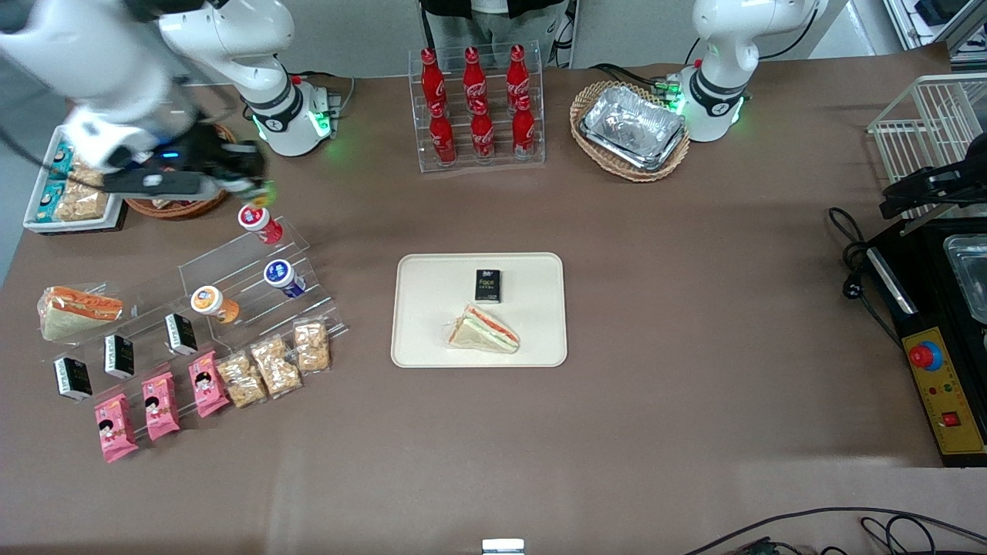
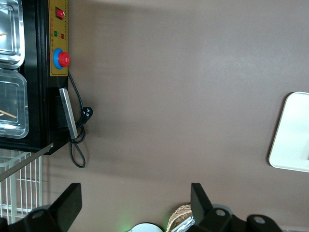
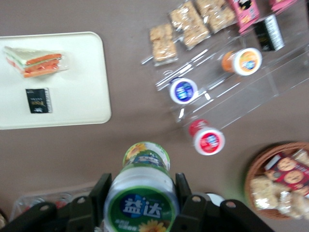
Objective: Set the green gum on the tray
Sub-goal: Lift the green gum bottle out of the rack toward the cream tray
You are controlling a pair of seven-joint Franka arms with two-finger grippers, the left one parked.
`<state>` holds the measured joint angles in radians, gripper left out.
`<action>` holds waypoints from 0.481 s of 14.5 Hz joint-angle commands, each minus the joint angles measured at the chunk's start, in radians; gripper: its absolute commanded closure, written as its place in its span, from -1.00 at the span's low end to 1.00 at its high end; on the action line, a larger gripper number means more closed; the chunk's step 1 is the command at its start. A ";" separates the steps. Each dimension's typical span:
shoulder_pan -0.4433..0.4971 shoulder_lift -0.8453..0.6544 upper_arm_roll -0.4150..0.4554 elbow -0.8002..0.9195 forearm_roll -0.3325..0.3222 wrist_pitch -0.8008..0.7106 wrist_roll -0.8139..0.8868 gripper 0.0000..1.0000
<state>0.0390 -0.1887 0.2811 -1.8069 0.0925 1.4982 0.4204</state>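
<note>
My right gripper [image 1: 250, 185] is shut on the green gum [image 1: 263, 190] and holds it above the table at the working arm's end, over the clear step rack's upper edge. In the right wrist view the green gum [image 3: 142, 203] sits lid-up between the two black fingers [image 3: 100, 188], with its green-and-white lid and yellow-green print showing. The cream-white tray [image 1: 432, 308] lies flat in the table's middle, well apart from the gripper. It also shows in the right wrist view [image 3: 77, 96] and at the edge of the left wrist view [image 2: 294, 135].
The tray carries a wrapped sandwich [image 1: 484, 330] and a small black packet [image 1: 487, 285]. A clear rack [image 1: 231, 266] holds red-lidded [image 1: 258, 222], blue-lidded [image 1: 281, 277] and orange-lidded [image 1: 212, 302] bottles. Snack packets lie nearer the camera. A cola rack [image 1: 476, 108] and a basket of foil trays [image 1: 632, 129] stand farther back.
</note>
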 commanded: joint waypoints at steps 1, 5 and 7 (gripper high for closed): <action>-0.008 0.098 0.133 -0.012 0.021 0.124 0.197 0.74; 0.002 0.169 0.220 -0.145 0.009 0.383 0.313 0.74; 0.024 0.222 0.221 -0.210 0.004 0.532 0.333 0.74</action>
<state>0.0487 -0.0238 0.4948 -1.9391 0.0962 1.8632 0.7151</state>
